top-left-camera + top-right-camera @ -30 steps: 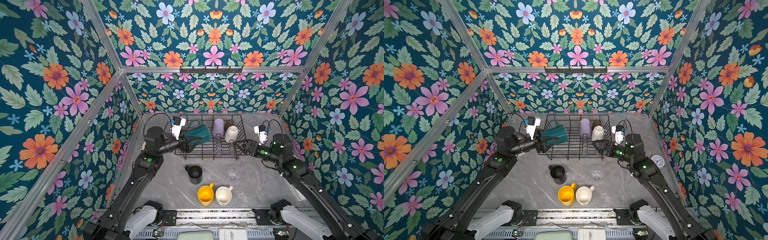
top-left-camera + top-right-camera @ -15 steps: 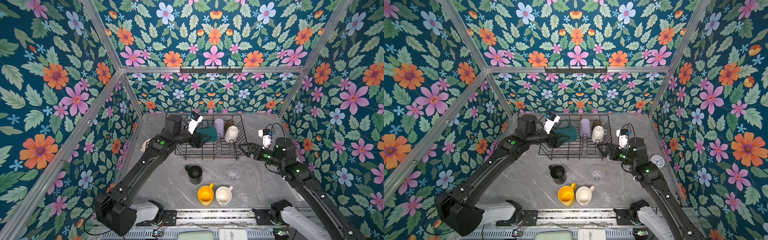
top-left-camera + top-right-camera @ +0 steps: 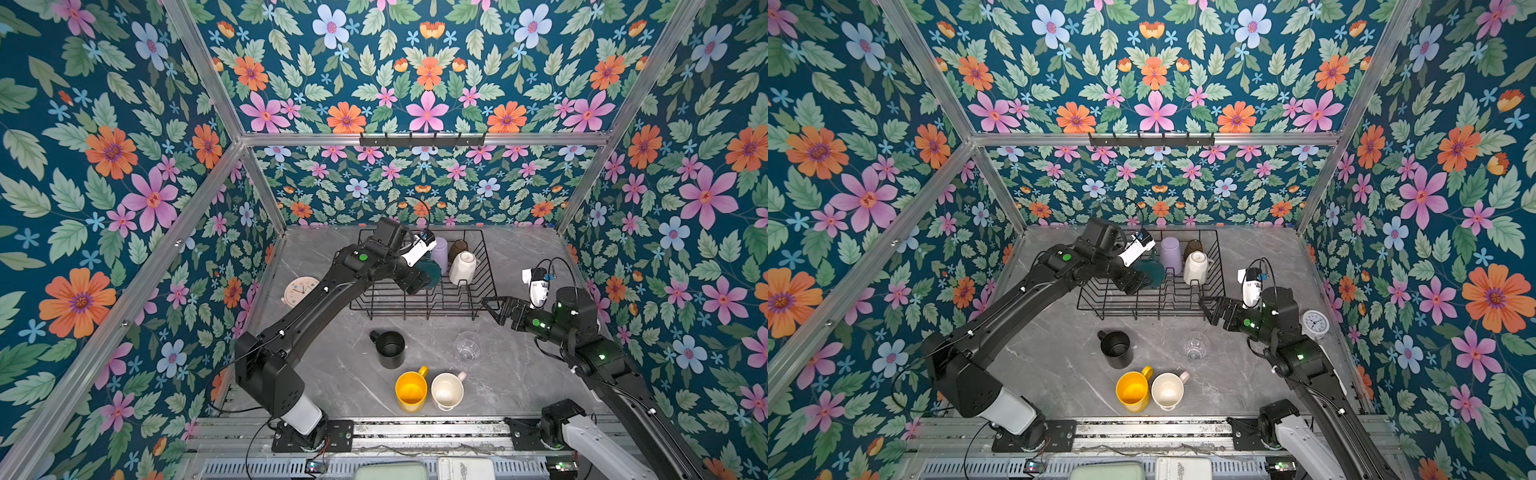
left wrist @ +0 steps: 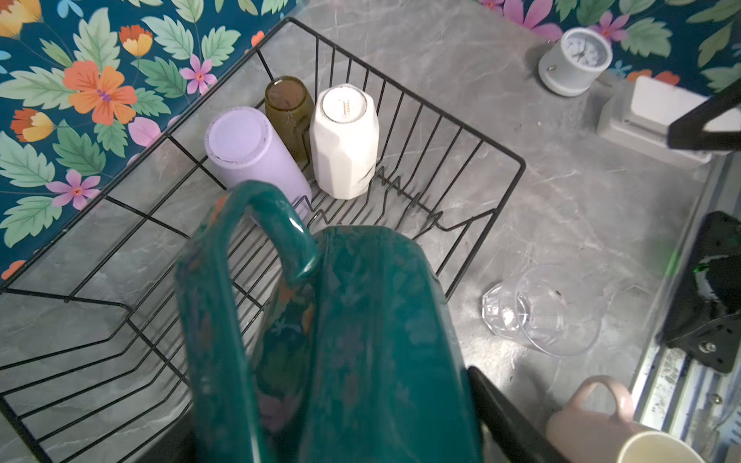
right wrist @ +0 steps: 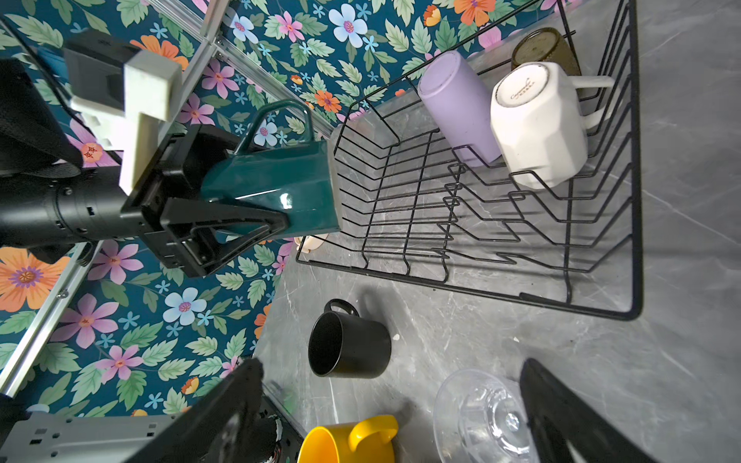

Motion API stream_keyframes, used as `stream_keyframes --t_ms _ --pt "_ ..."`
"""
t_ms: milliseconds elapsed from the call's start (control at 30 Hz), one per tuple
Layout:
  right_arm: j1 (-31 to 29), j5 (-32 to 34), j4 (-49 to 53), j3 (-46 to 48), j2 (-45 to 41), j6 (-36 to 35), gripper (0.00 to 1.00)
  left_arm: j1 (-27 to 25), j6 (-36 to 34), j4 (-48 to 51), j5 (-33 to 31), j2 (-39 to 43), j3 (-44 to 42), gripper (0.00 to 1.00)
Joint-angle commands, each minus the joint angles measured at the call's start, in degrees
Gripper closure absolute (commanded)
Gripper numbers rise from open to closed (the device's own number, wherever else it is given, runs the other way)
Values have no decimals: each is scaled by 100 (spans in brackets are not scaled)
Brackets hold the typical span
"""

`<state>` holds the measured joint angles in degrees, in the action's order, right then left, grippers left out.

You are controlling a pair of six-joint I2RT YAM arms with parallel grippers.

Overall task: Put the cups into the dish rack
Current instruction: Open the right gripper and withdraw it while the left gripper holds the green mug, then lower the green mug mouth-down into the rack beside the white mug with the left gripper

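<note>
Now well in over the dish rack (image 3: 415,307) with the dark-green mug (image 3: 430,272). A second back, hanging off the rack's left end; since then, swung across to just beside the lilac tumbler (image 3: 439,249), above the plate prongs (image 5: 451,192). Clamped wide around the mug's body by the left gripper (image 5: 260,180), white-rimmed mouth angled toward the wires, apparently not touching down yet. Over on the other side, pulled back from the rack's right end with the right gripper (image 3: 492,309), spread fully apart and holding nothing, near the clear glass (image 3: 468,345), framed between the open fingers (image 5: 561,401) in the right wrist view. Counting three upside down in the rack already: lilac tumbler, olive-brown tumbler (image 3: 458,248), white mug (image 3: 463,268). Looks like setting down number four next, given room beside the lilac one and no rim snagging on a prong. Leaves black mug (image 3: 390,349), clear glass, yellow mug (image 3: 411,390) and pale-pink mug (image 3: 446,390) waiting on the table (image 3: 332,365), with the glass probably next for the right side.
</note>
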<state>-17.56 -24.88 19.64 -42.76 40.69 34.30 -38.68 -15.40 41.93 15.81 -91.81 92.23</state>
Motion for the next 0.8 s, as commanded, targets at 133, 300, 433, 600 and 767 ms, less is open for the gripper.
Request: stream_keyframes --t_ms 133,300,433,600,767 --pt "5 89 84 127 -281 -14 1 -187 -476 198 -342 -524 393 100" --pt "3 46 74 257 -414 66 1 -297 -549 369 -768 -1076 733 100" --pt "-1 44 75 342 -524 104 1 -359 -603 430 -884 -1418 1039 100" --pt "1 27 78 434 -624 153 1 -418 -657 521 -941 -1773 1410 100" --pt "1 19 71 513 -690 187 1 -536 -740 597 -1054 -2122 1647 100"
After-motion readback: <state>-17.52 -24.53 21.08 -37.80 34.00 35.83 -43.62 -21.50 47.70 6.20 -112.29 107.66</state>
